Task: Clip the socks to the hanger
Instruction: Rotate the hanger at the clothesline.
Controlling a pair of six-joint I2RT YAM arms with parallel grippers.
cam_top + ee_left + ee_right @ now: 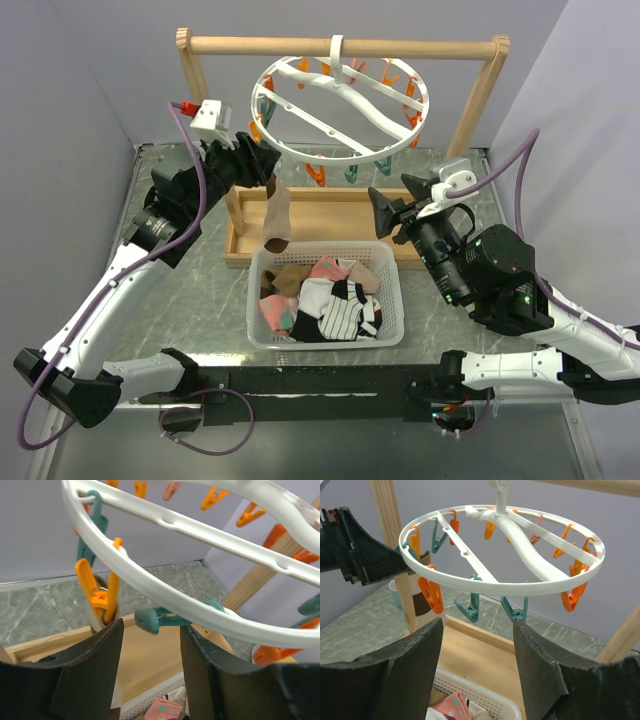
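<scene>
The white ring hanger (300, 152) hangs by its hook from the wooden crossbar, with orange and teal pegs round its rim (485, 587). A beige and brown sock (278, 215) dangles below an orange peg (95, 591) at the ring's left side; its top (422, 600) shows beside that peg. My left gripper (268, 170) is open right beside that peg, with a teal peg (149, 620) just beyond the gap (150, 627) and nothing held. My right gripper (385, 215) is open and empty, hovering below the ring's near rim (477, 625). Several more socks (330, 300) lie in the basket.
A white mesh basket (325, 342) stands on the table in front of the wooden frame (340, 46), whose flat tray base (330, 215) lies under the hanger. The frame's posts (480, 100) flank the ring. Grey walls close in on both sides.
</scene>
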